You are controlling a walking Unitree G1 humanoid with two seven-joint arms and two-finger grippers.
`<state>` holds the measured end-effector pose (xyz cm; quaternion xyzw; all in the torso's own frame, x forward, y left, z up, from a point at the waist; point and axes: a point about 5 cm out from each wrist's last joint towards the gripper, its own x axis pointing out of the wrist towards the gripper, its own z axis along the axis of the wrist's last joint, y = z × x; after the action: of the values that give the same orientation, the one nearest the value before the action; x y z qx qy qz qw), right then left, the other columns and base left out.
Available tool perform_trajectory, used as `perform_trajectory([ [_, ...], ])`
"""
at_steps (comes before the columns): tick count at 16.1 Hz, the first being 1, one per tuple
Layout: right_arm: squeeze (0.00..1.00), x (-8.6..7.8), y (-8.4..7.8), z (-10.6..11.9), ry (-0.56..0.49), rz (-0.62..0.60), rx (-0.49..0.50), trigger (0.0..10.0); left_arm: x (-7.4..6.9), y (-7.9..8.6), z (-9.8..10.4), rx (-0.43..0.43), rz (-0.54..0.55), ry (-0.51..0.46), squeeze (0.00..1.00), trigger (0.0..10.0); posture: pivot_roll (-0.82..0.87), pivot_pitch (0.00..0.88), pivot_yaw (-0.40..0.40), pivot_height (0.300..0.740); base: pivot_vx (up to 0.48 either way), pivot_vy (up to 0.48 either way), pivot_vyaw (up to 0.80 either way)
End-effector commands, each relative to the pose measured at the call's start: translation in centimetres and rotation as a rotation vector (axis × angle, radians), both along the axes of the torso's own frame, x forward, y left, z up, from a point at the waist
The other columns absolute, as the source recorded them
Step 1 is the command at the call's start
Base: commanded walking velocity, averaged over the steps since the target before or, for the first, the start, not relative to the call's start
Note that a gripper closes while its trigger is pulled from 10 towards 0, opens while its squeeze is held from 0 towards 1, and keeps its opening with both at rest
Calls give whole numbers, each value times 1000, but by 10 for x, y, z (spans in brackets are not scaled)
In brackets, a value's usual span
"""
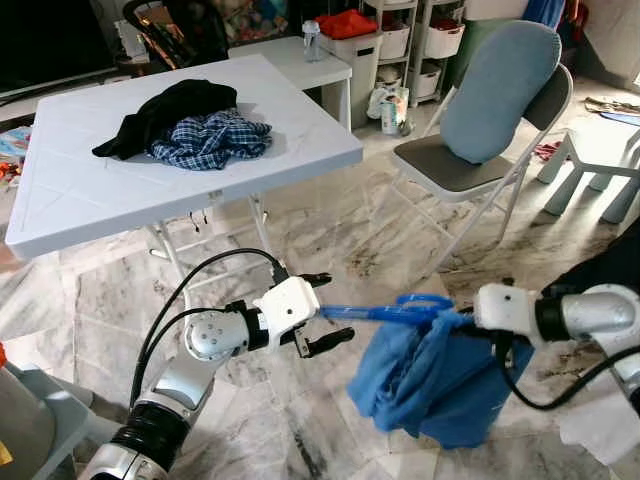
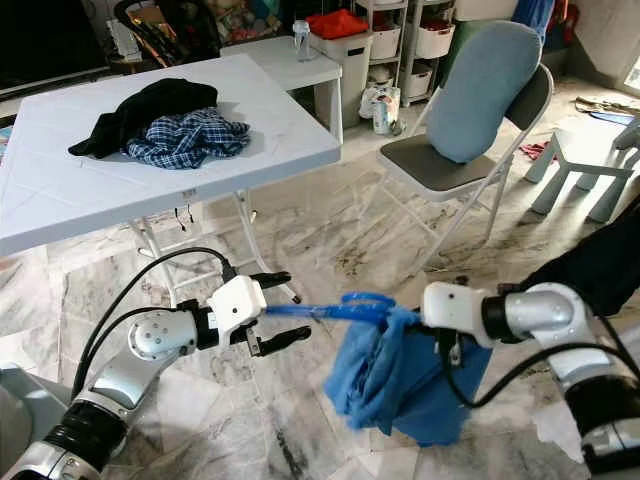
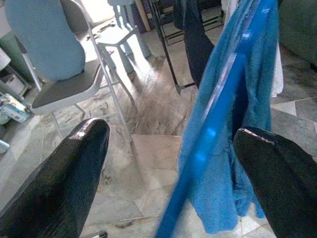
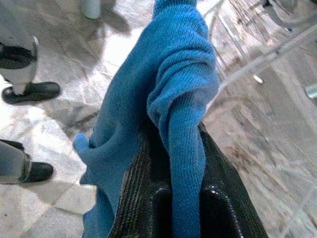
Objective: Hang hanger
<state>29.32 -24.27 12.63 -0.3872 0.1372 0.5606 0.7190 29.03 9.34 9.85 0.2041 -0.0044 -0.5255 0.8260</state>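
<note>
A blue plastic hanger [image 1: 372,313] is held level above the marble floor, and a blue sweater [image 1: 430,378] hangs from it in a bunch. My left gripper [image 1: 325,312] is open, its two black fingers [image 3: 59,183] standing on either side of the hanger's bare end [image 3: 208,134] without touching it. My right gripper [image 4: 173,198] is shut on the blue sweater [image 4: 178,109] at the hanger's other end, with the fingertips buried in the knit. The right wrist's white housing [image 1: 505,305] sits just right of the cloth.
A white folding table [image 1: 80,190] with a black garment [image 1: 165,110] and a plaid shirt [image 1: 212,138] stands ahead to the left. A folding chair [image 1: 470,160] with a blue cushion is ahead to the right. A clothes rack [image 3: 166,44] holds a dark garment.
</note>
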Motion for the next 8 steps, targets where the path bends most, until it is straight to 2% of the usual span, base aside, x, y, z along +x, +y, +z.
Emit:
perform_trajectory([
  [1,0,1,4,10,-31,39,25,10000,1,3,0,16,-2,-5,0,10000,-176,0,24,740,0,0,0],
  [4,0,-1,8,12,-52,100,-9,10000,6,2,4,25,-15,-42,0,10000,-181,0,25,740,0,0,0],
  [8,0,2,19,14,-94,109,21,10000,8,-1,4,37,-22,-47,0,10000,-180,0,23,740,0,0,0],
])
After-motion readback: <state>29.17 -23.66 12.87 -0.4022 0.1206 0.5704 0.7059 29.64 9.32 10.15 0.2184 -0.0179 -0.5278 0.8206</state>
